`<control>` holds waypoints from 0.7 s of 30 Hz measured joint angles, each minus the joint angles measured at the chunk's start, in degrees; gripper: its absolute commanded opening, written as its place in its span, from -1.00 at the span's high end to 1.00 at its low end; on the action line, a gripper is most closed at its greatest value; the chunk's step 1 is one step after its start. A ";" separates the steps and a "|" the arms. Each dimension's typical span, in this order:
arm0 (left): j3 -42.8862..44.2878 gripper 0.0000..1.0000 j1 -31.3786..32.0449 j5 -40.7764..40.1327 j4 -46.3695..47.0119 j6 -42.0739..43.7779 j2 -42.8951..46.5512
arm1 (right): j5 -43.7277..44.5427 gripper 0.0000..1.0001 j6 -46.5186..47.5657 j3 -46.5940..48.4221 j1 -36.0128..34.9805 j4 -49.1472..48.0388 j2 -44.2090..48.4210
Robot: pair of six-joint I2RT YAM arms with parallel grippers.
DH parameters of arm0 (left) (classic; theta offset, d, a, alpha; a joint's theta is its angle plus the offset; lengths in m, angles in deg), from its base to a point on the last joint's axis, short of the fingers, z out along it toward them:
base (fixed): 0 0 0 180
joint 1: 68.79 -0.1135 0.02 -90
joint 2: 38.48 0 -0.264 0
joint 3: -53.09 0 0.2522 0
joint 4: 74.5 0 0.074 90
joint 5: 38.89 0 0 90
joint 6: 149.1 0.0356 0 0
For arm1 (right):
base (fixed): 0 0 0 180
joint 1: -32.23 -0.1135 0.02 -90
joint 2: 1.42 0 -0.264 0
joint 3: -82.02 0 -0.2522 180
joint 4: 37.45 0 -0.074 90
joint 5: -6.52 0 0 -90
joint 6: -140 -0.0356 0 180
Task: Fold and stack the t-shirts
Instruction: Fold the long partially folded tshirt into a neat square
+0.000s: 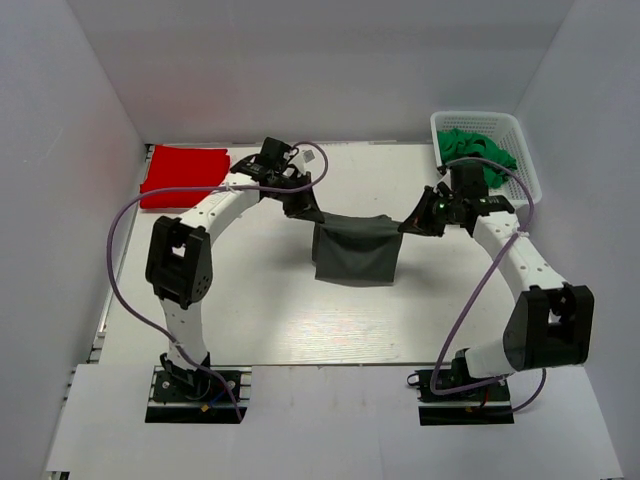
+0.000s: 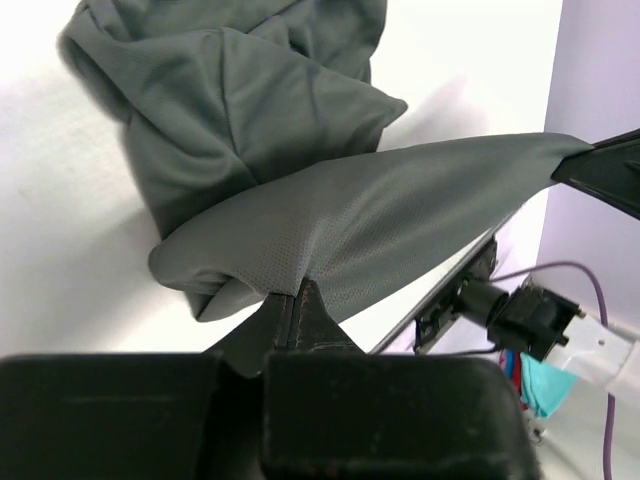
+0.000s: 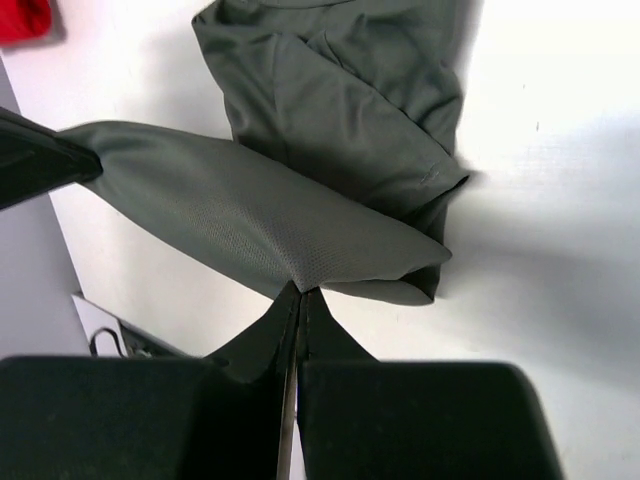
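Note:
The dark charcoal grey t-shirt [image 1: 355, 248] hangs stretched between my two grippers above the middle of the table, its lower part draping down onto the surface. My left gripper [image 1: 303, 206] is shut on its left top corner; in the left wrist view [image 2: 293, 292] the cloth [image 2: 300, 170] spreads from the pinched tips. My right gripper [image 1: 417, 220] is shut on the right top corner, also seen in the right wrist view [image 3: 301, 288] with the shirt [image 3: 330, 130] below. The bright red t-shirt [image 1: 184, 175] lies folded at the far left of the table.
A white plastic basket [image 1: 520, 135] with green cloth [image 1: 475, 150] in it stands at the far right corner. White walls enclose the table on three sides. A purple cable loops from each arm.

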State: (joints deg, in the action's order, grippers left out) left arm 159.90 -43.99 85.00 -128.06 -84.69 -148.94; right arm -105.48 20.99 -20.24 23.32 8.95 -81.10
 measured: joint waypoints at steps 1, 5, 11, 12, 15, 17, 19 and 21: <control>0.50 1.00 -0.46 0.00 0.22 -0.20 -0.83 | -0.24 1.00 -0.24 0.39 0.33 -0.94 -1.11; 1.40 1.00 -1.77 0.17 2.97 -0.87 -3.41 | -1.01 1.00 -0.92 1.62 1.14 -5.31 -5.27; 8.63 1.00 -3.10 0.31 8.02 -3.13 -11.69 | -2.27 1.00 -1.03 6.12 1.70 -12.74 -15.43; 10.80 0.51 -3.56 0.31 9.01 -3.98 -14.10 | -2.93 0.93 -1.09 7.82 1.79 -14.10 -18.18; 20.09 -0.99 -5.01 -0.59 10.58 -6.62 -22.16 | -3.63 -0.34 -2.29 16.72 1.84 -17.94 -28.76; 27.26 -1.00 -6.40 -1.20 10.27 -8.48 -27.65 | -4.00 -0.81 -2.82 28.04 1.88 -18.69 -38.69; 32.06 -1.00 -7.74 -2.01 10.10 -9.68 -31.21 | -5.14 -0.81 -2.51 39.32 2.08 -18.53 -47.41; 31.56 -1.00 -8.83 -3.08 9.99 -10.03 -31.28 | -5.66 -0.81 -2.29 42.10 2.12 -18.69 -50.03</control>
State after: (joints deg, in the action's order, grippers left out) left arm 191.46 -52.82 81.92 -118.07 -94.72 -180.21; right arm -111.14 18.69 21.86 25.44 -9.74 -131.13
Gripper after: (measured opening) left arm 0.994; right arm 0.902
